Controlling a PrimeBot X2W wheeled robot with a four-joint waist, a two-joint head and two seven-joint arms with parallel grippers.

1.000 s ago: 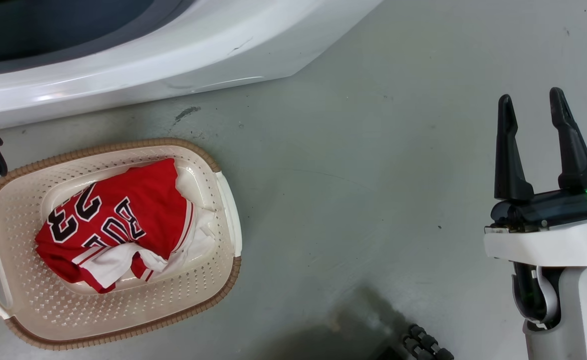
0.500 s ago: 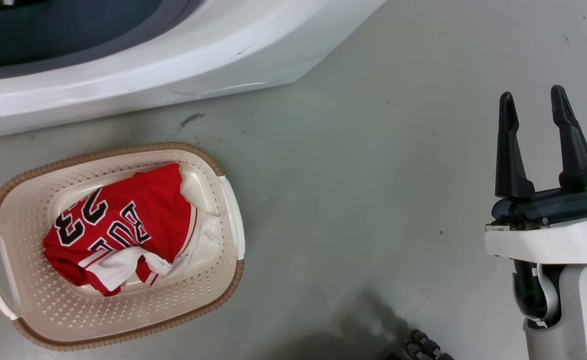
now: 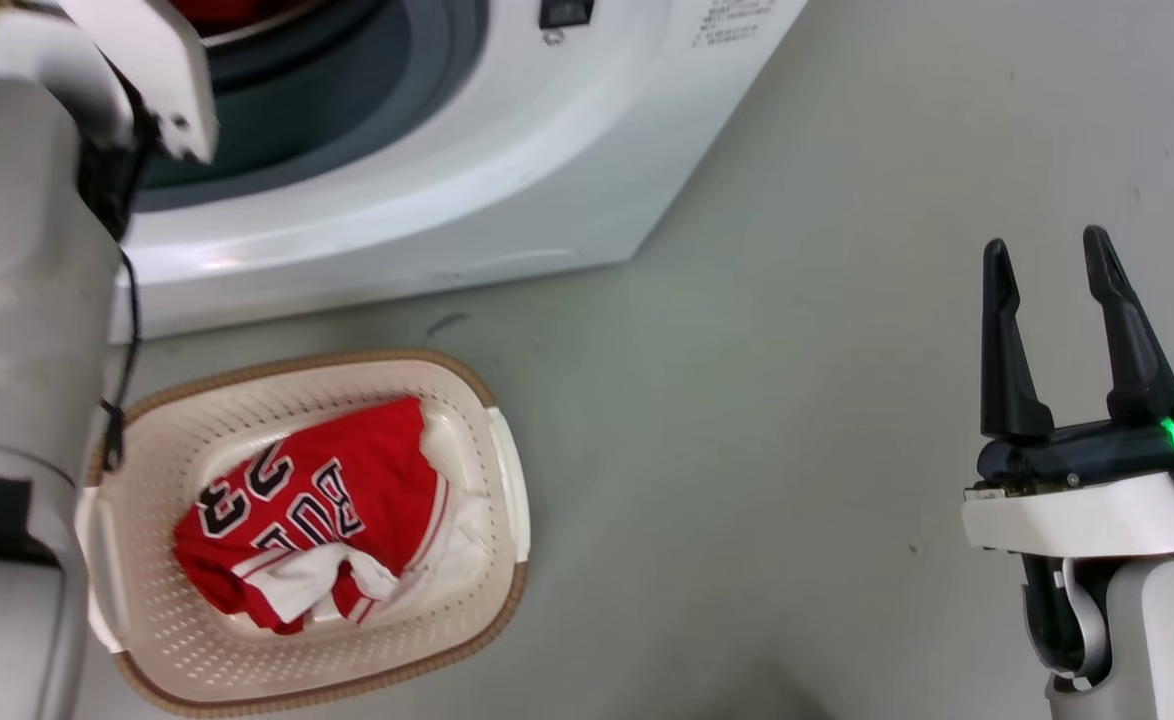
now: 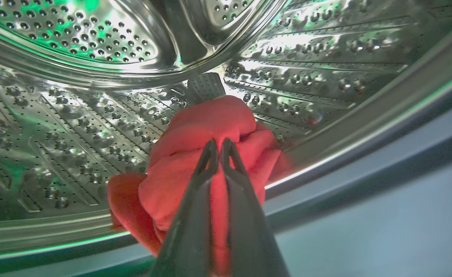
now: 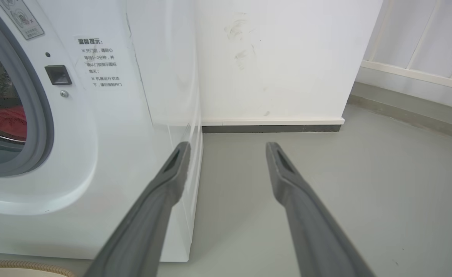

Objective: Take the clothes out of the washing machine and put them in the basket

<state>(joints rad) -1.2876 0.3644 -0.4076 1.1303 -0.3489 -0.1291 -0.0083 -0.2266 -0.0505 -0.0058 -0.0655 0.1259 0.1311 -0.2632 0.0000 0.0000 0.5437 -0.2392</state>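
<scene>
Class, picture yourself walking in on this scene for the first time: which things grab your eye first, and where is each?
The red garment stands out against the shiny steel drum, with the left gripper shut on it. On the floor before the washing machine, the red jersey lies in the cream basket. The right gripper hangs open over the floor.

Right of the washing machine [image 3: 447, 220] the floor [image 3: 747, 450] lies open, the basket [image 3: 507, 480] stands close before it, and inside its drum [image 4: 76, 127] the clothes [image 4: 195, 130] bunch around the left end effector [image 4: 216, 141].
</scene>
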